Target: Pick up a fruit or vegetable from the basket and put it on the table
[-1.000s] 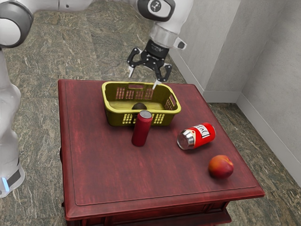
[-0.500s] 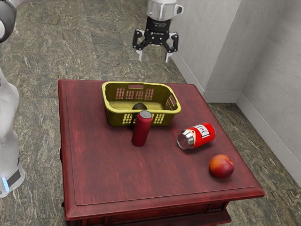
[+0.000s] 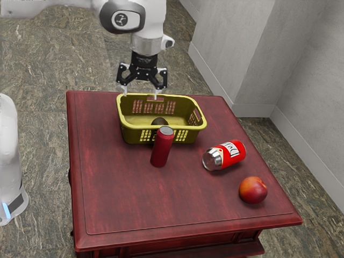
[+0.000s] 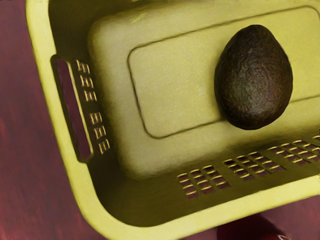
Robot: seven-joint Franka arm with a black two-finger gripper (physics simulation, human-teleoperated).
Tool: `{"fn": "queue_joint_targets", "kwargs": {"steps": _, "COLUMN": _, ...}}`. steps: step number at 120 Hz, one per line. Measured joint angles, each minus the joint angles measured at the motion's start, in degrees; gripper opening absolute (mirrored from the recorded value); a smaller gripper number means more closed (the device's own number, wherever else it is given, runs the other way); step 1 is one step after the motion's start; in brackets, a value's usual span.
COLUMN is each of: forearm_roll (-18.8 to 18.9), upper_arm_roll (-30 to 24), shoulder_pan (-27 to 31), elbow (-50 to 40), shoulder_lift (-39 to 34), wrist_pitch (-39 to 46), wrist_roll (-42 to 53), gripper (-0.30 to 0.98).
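My gripper (image 3: 141, 94) is open above the basket's back-left part in the exterior view, with nothing between its fingers. The yellow basket (image 3: 166, 128) stands on the red wooden table (image 3: 123, 193). Inside it lies a dark avocado (image 3: 159, 121), partly hidden by the front wall and a can. Seen from my hand, the avocado (image 4: 254, 77) rests on the floor of the basket (image 4: 165, 75), touching no gripper part. A red-orange peach (image 3: 252, 190) sits on the table near the exterior view's right corner.
An upright dark red can (image 3: 162, 147) stands close in front of the basket. A red and white can (image 3: 224, 156) lies on its side between the basket and the peach. A grey wall (image 3: 306, 64) rises beyond the table at the exterior view's right.
My hand first rose away from the basket, then came down and toward the exterior view's left, over the basket's back-left part. The fingers stay open; basket, avocado, cans and peach have not moved.
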Motion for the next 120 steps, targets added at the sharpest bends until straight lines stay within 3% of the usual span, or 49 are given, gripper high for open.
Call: {"fn": "queue_joint_targets", "kwargs": {"steps": 120, "forearm_roll": -4.61, "upper_arm_roll": 1.54, "shoulder_pan": 4.78, "elbow": 1.28, "shoulder_lift": 16.3, "wrist_pitch": 12.89, "wrist_roll": 4.74, "gripper": 0.69}}
